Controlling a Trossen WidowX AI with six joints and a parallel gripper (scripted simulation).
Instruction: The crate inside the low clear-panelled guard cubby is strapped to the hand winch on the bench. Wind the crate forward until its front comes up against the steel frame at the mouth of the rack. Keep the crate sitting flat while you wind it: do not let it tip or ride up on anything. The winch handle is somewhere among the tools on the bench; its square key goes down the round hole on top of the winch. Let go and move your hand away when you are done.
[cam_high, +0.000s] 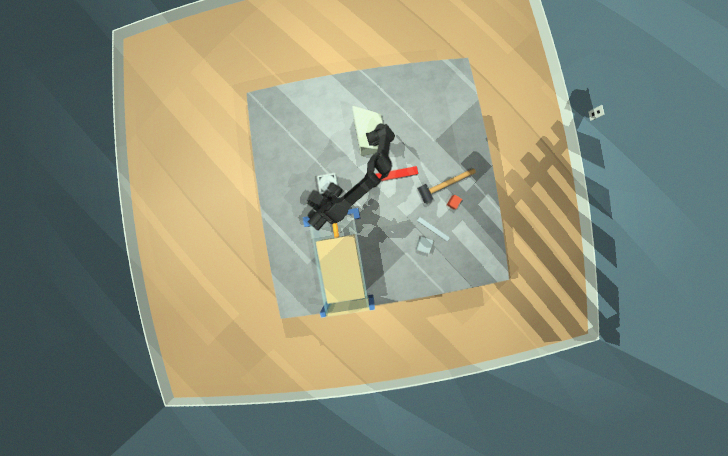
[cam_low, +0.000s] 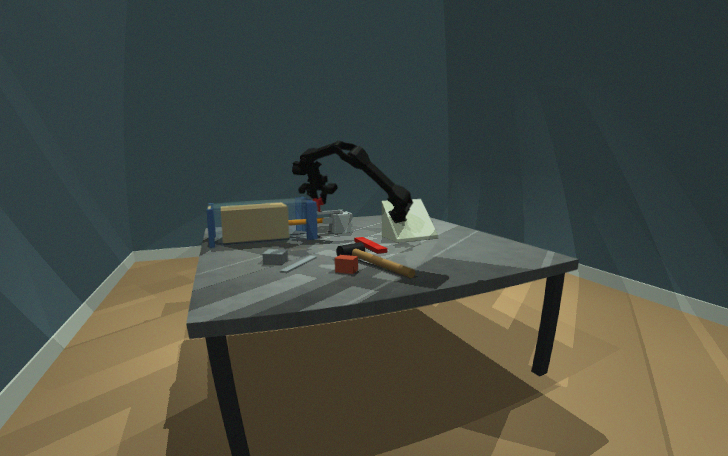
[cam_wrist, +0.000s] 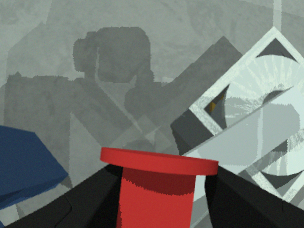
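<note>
The tan crate (cam_high: 341, 268) (cam_low: 255, 222) sits flat inside the clear-panelled cubby, its front short of the blue posts (cam_high: 353, 213) (cam_low: 311, 220) at the mouth. An orange strap (cam_high: 335, 229) (cam_low: 305, 221) runs from it toward the pale winch (cam_high: 326, 179) (cam_low: 341, 222). The winch handle's grey arm (cam_wrist: 250, 130) (cam_low: 329, 212) lies across the winch top; the key and hole are hidden. Its red knob (cam_wrist: 156, 200) (cam_low: 318, 206) stands up on the side toward the posts. My gripper (cam_wrist: 165, 173) is around this knob, one finger on each side.
A blue post (cam_wrist: 30, 165) is close beside the gripper. A red bar (cam_high: 400, 172) (cam_low: 370, 244), a hammer (cam_high: 451, 181) (cam_low: 384, 263), an orange-red block (cam_high: 454, 201) (cam_low: 346, 264), a grey block (cam_high: 424, 244) (cam_low: 275, 257), a thin strip (cam_high: 433, 228) (cam_low: 298, 263) and a pale wedge (cam_high: 368, 126) (cam_low: 419, 228) are on the bench.
</note>
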